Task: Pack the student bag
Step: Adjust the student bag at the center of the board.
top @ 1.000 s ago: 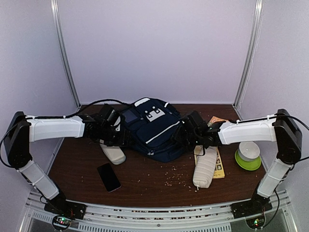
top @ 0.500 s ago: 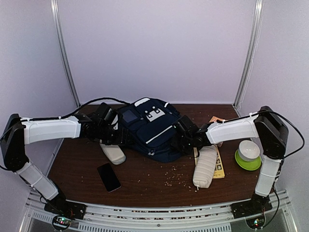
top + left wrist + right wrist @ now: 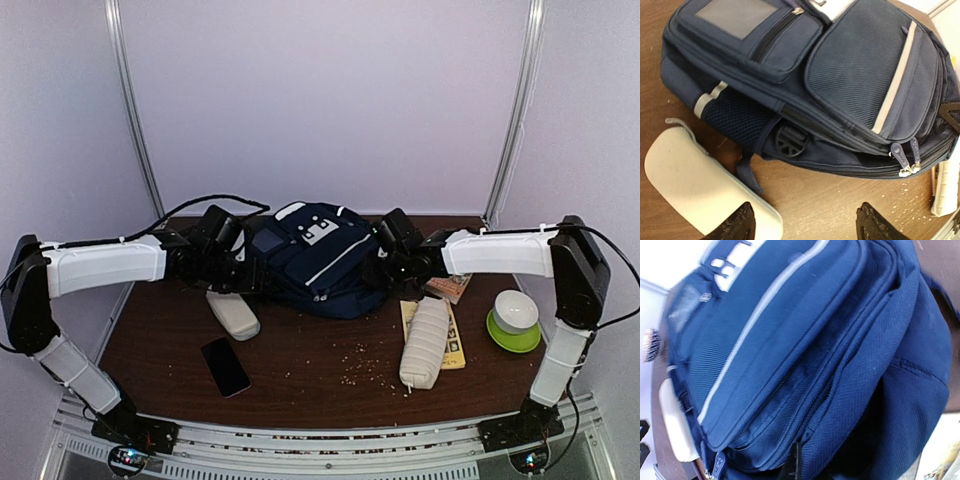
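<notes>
Brown table (image 3: 300, 372) | left gripper (image 3: 805, 222) jaws apart beside student bag (image 3: 855, 75) | right gripper (image 3: 794, 463) clamped on its fabric

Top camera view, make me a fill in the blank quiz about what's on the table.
The student bag is navy with thin ___ stripes.
The phone lying flat on the table is ___.
The left gripper is ___, with nothing between its fingers.
The dish at the table's right side is ___.
Missing words: white; black; open; green.
</notes>
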Robot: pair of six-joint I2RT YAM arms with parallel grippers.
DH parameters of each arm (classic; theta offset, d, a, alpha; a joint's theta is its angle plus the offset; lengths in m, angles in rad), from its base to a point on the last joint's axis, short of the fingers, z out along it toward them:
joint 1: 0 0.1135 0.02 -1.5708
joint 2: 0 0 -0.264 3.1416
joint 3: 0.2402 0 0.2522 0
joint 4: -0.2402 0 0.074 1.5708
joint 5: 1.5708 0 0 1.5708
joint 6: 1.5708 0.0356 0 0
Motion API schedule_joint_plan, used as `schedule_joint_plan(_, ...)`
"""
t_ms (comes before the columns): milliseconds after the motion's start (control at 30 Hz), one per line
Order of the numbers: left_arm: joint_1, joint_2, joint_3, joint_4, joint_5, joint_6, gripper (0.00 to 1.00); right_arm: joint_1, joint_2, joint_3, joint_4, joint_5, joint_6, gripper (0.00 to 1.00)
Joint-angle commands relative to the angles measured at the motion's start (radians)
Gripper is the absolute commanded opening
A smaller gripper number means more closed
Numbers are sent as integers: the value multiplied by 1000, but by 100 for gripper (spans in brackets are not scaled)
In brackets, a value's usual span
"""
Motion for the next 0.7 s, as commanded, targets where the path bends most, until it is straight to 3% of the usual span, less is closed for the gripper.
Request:
schedule_joint_plan(0,-5,0,66,62,68,42,71,3,-87,52,50,-54,-160,0)
schedule_joint_plan(267,-34,97,125,129,228,56,69,3,-125,-79,212,-135,-125,0)
schedule_joint_plan(667,-55,229,199,158,328,24,62,3,-134,-99,251,-173,-130,0)
